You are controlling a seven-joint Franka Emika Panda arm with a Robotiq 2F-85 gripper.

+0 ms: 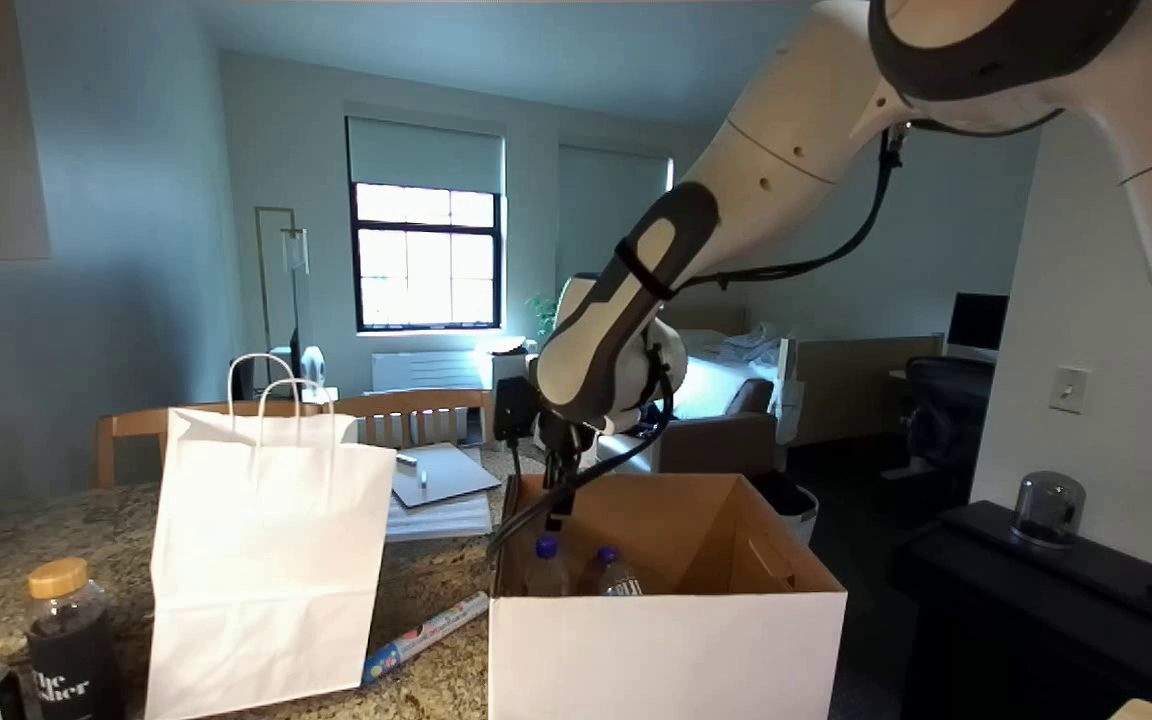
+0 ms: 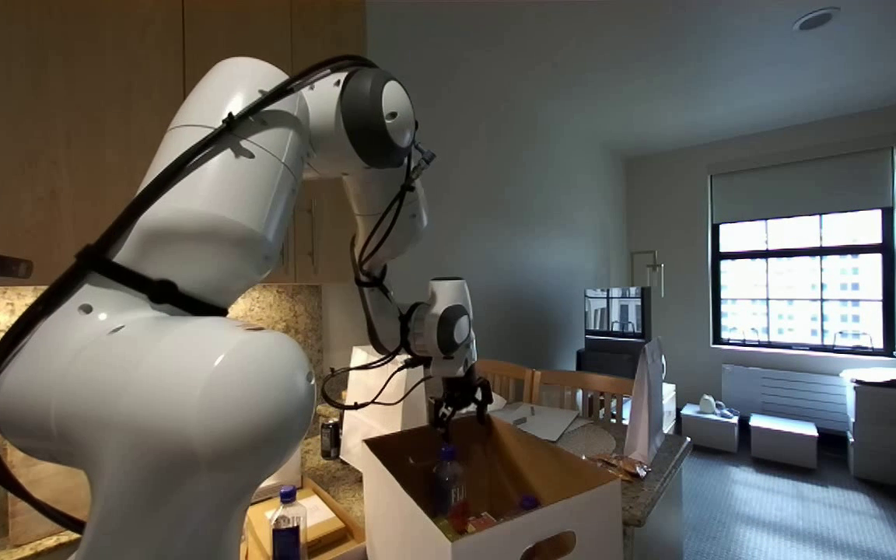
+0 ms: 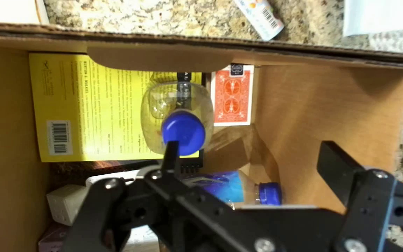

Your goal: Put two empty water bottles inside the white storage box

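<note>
The white storage box (image 1: 666,655) stands on the counter, its top open. One clear water bottle (image 2: 449,488) with a blue cap stands upright inside it. A second water bottle (image 3: 222,185) lies on its side in the box, partly hidden by my gripper in the wrist view. My gripper (image 3: 249,152) is open over the box, its jaws wide apart with nothing held between them. Its left finger (image 3: 171,155) overlaps the upright bottle's cap in the wrist view; whether they touch I cannot tell. Another blue-capped bottle (image 2: 288,529) stands outside the box, near the arm's base.
Inside the box lie a yellow book (image 3: 110,105), a red card pack (image 3: 232,98) and a small white block (image 3: 66,203). Beside the box are a tall white paper bag (image 1: 271,560) and a printed tube (image 1: 426,635). A wooden-lidded bottle (image 1: 71,640) stands at the counter's near end.
</note>
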